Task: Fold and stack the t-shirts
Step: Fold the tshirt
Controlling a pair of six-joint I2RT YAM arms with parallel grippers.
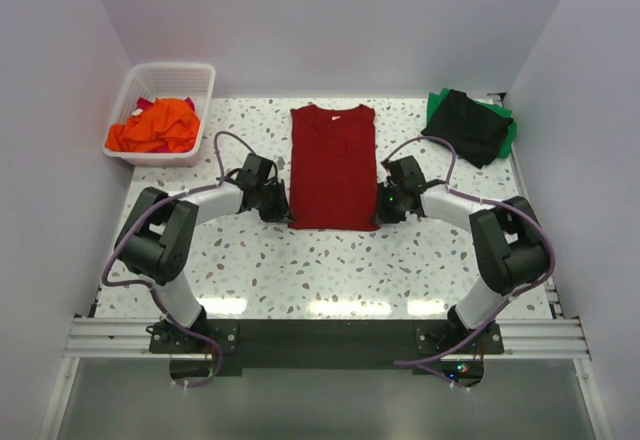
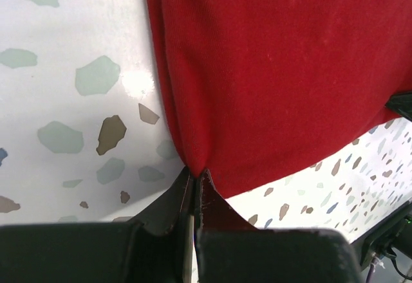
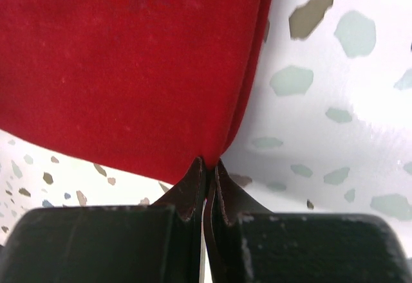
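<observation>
Dark red t-shirt (image 1: pixel 333 165) lies flat mid-worktop, near corners clamped in the left gripper (image 2: pixel 195 177) and right gripper (image 3: pixel 209 167), presumably to fold its hem.

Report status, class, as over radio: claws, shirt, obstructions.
Left claw shut on dark red t-shirt, near left corner. Right claw shut on its near right corner. Nothing on it.

Both arms are bent inward, wrists low. The left gripper (image 1: pixel 285 214) and right gripper (image 1: pixel 383 212) are clamped, jaws together, on near corners of the dark red cloth t-shirt (image 1: pixel 333 165).
</observation>
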